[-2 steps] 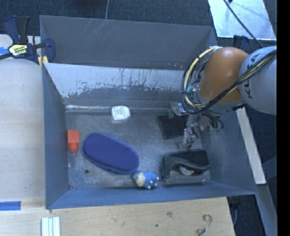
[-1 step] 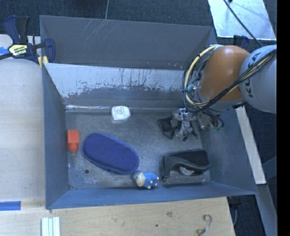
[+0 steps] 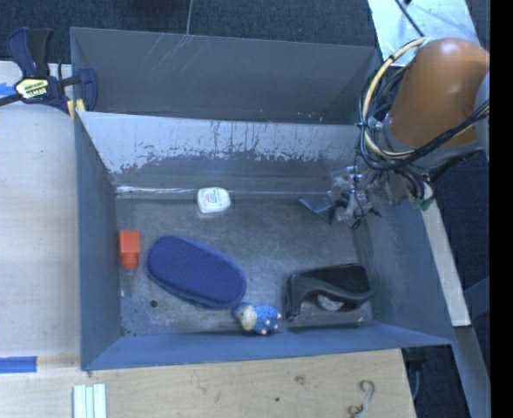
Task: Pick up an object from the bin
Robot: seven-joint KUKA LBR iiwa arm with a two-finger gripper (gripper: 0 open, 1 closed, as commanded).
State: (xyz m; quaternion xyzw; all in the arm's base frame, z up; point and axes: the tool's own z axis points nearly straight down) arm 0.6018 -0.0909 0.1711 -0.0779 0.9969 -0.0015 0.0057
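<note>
My gripper (image 3: 350,200) hangs at the bin's right side near the back wall, above the floor, with nothing visibly in it. Below it, toward the front right corner, lies a black bulky object (image 3: 330,294) with a pale patch in its hollow. A small white rounded thing (image 3: 212,200) rests at the foot of the back wall, well to the gripper's left.
A blue oval pad (image 3: 195,271) lies left of centre, with an orange block (image 3: 129,249) beside it at the left wall. A small blue and yellow toy (image 3: 258,318) sits by the front wall. The arm's orange cover and cables hang over the right rim.
</note>
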